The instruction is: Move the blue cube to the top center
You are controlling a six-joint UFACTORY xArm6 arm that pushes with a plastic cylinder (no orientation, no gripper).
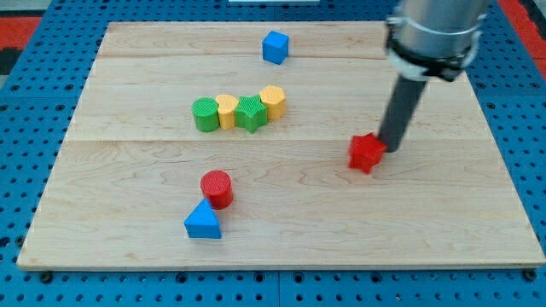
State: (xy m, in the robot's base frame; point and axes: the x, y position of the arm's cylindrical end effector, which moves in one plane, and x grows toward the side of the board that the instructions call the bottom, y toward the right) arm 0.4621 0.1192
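The blue cube [275,46] sits near the view's top, about at the centre of the wooden board [128,170]. My tip [392,147] is far from it, toward the view's right and lower, touching the right side of a red star-like block [367,153]. The dark rod rises from there to the arm's grey body at the view's top right.
A row of blocks lies left of centre: green cylinder [205,114], yellow block [226,111], green star-like block [251,112], yellow hexagonal block [272,101]. A red cylinder [217,188] and a blue triangle [203,221] sit at lower left, touching.
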